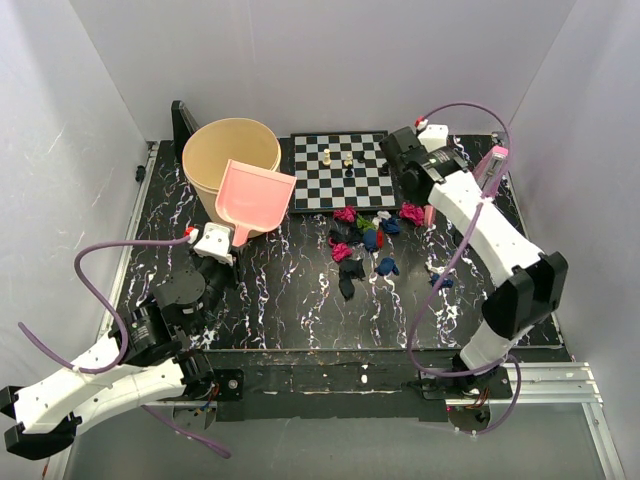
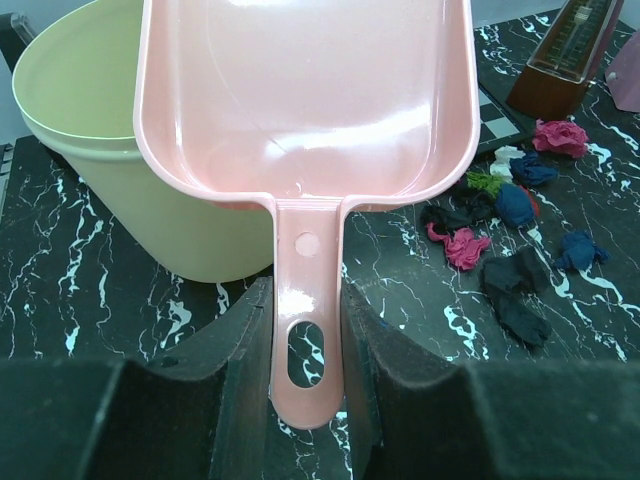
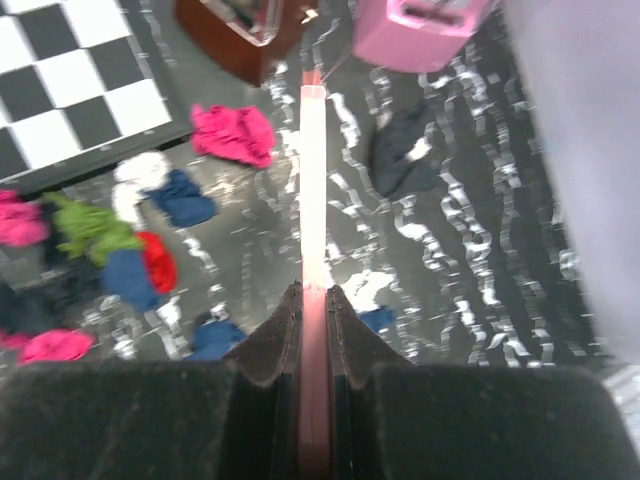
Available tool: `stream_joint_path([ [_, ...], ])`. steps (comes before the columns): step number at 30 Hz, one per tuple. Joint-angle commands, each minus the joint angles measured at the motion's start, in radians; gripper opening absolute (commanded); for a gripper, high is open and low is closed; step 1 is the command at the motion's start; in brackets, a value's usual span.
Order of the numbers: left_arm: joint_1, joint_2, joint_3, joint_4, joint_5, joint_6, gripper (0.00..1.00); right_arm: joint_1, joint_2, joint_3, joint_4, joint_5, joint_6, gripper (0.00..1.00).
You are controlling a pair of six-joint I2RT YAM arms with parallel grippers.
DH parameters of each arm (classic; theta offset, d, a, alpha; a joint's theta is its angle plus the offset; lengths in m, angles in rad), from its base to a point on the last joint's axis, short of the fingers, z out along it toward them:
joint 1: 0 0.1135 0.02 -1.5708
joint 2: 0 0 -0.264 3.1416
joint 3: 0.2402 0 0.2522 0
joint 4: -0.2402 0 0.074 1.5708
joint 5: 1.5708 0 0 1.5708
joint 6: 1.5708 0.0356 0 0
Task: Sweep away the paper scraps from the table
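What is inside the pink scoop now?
Nothing: the pink scoop is empty. The paper scraps lie on the table. It hides part of the cream bucket.

The black, white-veined table (image 1: pixel 280 300) carries a cream bucket (image 1: pixel 203 182) at 10 o'clock from its centre and a checkered chessboard (image 1: pixel 330 192) at 12 o'clock. The paper scraps (image 1: pixel 362 245), magenta, blue, green, red, white and black, cluster near the centre just in front of the board; one blue scrap (image 1: pixel 442 281) lies apart at 4 o'clock
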Motion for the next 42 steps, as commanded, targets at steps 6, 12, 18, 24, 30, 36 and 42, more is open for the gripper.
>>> stream_joint_path([
  [6,0.025,0.001,0.004,0.018,0.043,-0.008,0.00,0.008,0.336,0.250,-0.067,0.313,-0.308,0.01],
  [12,0.028,-0.028,-0.004,0.019,0.051,-0.004,0.00,0.021,0.468,0.303,0.077,0.061,-0.587,0.01],
  [18,0.033,-0.039,-0.011,0.030,0.057,-0.001,0.00,0.088,0.476,0.259,0.004,-0.033,-0.689,0.01],
  [24,0.039,-0.028,-0.005,0.024,0.069,-0.001,0.00,0.160,0.288,0.196,-0.039,-0.378,-0.654,0.01],
  [30,0.043,-0.036,-0.005,0.023,0.077,-0.007,0.00,0.119,0.211,0.198,-0.077,-0.030,-0.590,0.01],
  [36,0.043,-0.041,-0.007,0.024,0.086,-0.007,0.00,0.047,0.243,0.188,-0.234,0.304,-0.476,0.01],
  [42,0.043,-0.045,-0.008,0.021,0.097,-0.016,0.00,-0.094,0.254,0.075,-0.176,0.385,-0.497,0.01],
])
